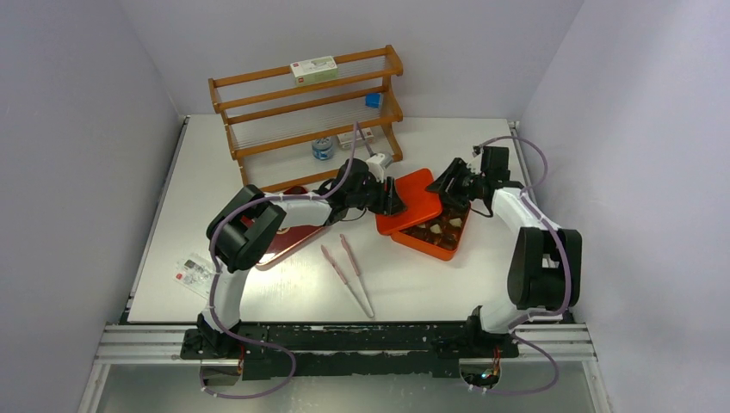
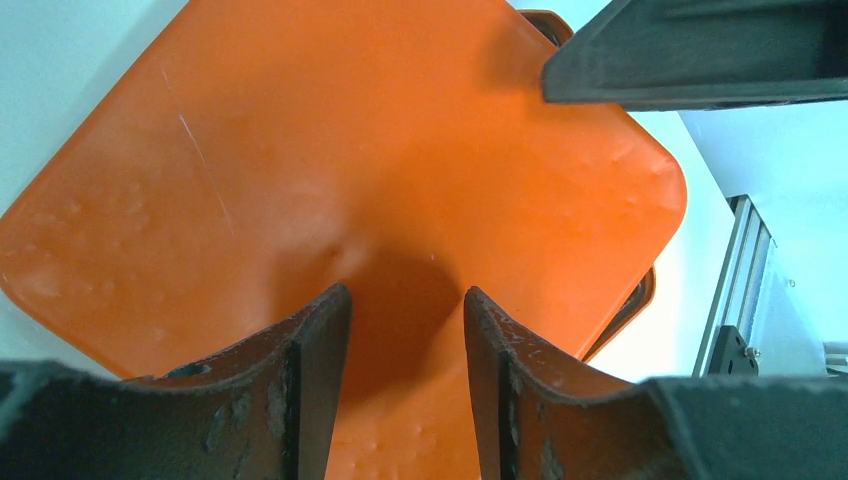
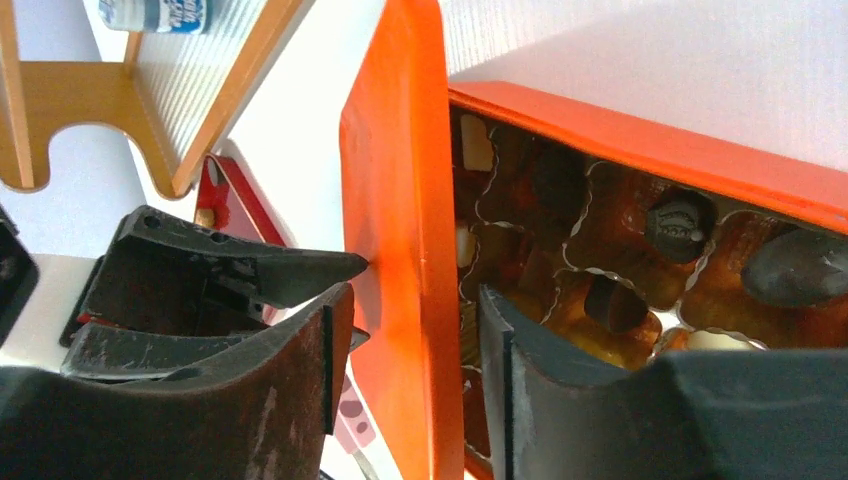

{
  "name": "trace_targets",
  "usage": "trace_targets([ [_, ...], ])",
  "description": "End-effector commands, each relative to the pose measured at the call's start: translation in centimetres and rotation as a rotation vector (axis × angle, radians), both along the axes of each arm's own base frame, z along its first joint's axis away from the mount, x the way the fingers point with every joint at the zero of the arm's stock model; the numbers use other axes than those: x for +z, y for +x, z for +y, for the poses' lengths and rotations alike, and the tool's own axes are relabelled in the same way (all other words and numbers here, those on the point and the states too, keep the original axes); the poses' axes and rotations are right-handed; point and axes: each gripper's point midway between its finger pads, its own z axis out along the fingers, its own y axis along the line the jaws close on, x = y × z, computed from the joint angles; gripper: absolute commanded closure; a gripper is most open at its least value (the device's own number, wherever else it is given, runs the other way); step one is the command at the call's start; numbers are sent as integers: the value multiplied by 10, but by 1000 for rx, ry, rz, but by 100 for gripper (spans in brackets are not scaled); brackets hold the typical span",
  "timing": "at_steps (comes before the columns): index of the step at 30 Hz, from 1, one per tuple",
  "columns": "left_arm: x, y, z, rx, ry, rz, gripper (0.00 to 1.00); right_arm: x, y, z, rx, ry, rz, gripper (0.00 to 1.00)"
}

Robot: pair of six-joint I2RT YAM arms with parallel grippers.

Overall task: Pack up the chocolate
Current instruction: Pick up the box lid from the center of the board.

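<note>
The chocolate (image 1: 437, 229) lies as dark and cream pieces in the cups of an orange box (image 1: 422, 248). In the right wrist view, dark pieces (image 3: 680, 222) sit behind the box's rim (image 3: 650, 140). An orange lid (image 1: 417, 198) leans half over the box. My left gripper (image 1: 394, 200) is at the lid's left side. Its fingers stand open (image 2: 405, 295) just over the lid's top (image 2: 350, 150), with nothing between them. My right gripper (image 1: 449, 188) straddles the lid's edge (image 3: 400, 200). It is open (image 3: 412, 292), with a gap on each side.
A wooden rack (image 1: 306, 112) stands at the back with a small box (image 1: 312, 69) and a bottle (image 1: 322, 149). A dark red tray (image 1: 288, 241) lies under the left arm. Pink tongs (image 1: 349, 267) lie in front, and a clear packet (image 1: 194, 271) at the left edge.
</note>
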Motion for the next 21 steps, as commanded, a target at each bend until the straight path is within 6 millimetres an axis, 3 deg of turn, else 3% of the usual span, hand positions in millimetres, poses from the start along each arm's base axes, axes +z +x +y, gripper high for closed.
trace_targets([
  [1,-9,-8,-8,-38,17,1,49,-1,-7,11,96,15,12,54],
  [4,-4,-7,-8,-36,15,-5,49,2,-6,9,89,9,-18,71],
  [8,19,0,-3,-4,7,-40,46,11,-13,16,95,54,-78,86],
  [13,60,20,23,126,12,-26,40,36,-33,22,61,143,-175,93],
  [17,86,29,43,195,10,-65,36,63,-47,14,0,190,-299,97],
  [21,85,29,46,194,25,-58,32,73,-57,0,-76,228,-338,97],
])
